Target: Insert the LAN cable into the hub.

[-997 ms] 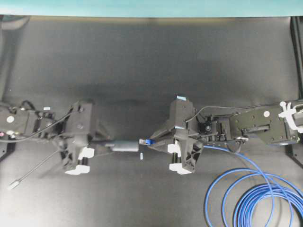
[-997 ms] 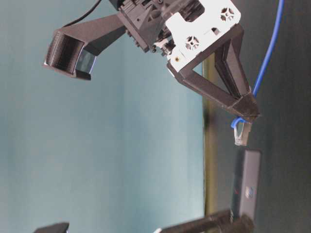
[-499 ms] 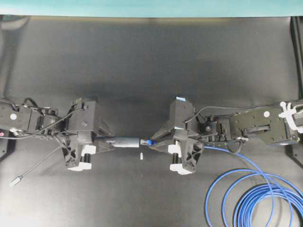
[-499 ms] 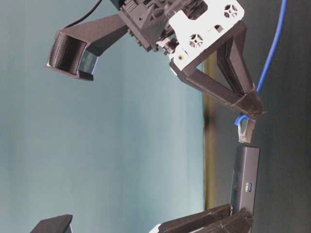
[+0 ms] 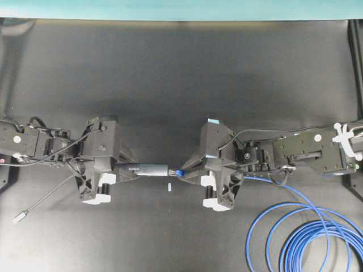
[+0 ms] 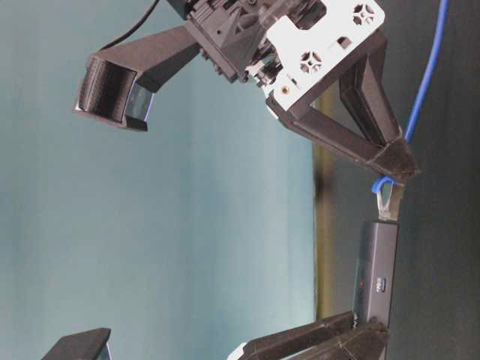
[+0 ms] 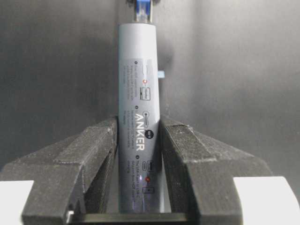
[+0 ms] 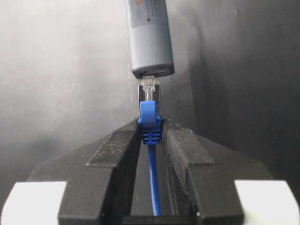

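A bright blue LAN cable [image 8: 151, 123] ends in a blue boot and a small clear plug, and that plug tip sits right at the open end of the hub [image 8: 150, 37], touching or just entering its port; how deep it goes cannot be told. The hub is a slim grey bar with small printed labels along its face, held level above the dark table [image 5: 181, 73] near the middle of the overhead view. The right gripper [image 8: 151, 140] has its fingers closed on the cable's blue boot, the plug sticking out beyond the fingertips toward the hub. The left gripper [image 7: 138, 140] has its fingers clamped on the hub's two long sides, gripping its rear half. The two grippers face each other, tip to tip. Behind the right gripper the cable trails back and lies in several loops at the table's lower right corner. A thin grey cord [image 5: 45, 198] runs from the left arm to a small plug lying on the table at lower left.
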Available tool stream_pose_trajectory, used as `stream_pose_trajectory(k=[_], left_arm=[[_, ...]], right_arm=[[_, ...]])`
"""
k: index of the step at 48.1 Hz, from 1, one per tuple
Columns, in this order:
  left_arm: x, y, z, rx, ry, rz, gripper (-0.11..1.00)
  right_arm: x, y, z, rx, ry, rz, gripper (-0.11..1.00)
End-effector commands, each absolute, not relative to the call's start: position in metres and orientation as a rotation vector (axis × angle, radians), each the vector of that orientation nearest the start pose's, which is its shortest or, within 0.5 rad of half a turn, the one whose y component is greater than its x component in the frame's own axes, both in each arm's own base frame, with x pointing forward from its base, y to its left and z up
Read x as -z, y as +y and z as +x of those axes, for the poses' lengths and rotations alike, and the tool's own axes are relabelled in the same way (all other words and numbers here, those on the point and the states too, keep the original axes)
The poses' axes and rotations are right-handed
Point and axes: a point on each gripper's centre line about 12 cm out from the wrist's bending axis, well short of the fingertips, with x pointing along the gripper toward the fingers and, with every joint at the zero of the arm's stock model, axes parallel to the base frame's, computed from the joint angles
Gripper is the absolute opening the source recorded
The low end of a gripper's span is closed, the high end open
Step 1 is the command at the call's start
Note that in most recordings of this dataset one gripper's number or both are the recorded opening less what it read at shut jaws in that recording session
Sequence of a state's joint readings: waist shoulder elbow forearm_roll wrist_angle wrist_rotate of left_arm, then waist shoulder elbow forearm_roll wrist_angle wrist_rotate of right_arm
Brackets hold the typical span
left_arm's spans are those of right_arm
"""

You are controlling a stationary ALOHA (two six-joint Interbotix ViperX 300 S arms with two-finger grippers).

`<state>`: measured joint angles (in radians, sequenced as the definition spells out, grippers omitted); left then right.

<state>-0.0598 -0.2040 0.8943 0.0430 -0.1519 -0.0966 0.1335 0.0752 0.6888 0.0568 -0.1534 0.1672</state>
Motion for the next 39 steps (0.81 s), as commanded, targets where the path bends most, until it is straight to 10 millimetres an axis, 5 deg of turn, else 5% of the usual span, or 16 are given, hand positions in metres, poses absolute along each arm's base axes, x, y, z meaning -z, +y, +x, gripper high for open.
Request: stream_pose_trajectory(k=[1,39], left_arm=[[-0.191,-0.021,0.337,0.054,0.515,-0.033,0.28],[-0.194,-0.025,0.36,0.067,0.609,0.021,0.28]], right_arm=[[-0.156,0.055,0.398,-0.064,0.588,0.168,0.14],[-0.154,0.064,0.402,-0.087,0.635,0.142,0.14]])
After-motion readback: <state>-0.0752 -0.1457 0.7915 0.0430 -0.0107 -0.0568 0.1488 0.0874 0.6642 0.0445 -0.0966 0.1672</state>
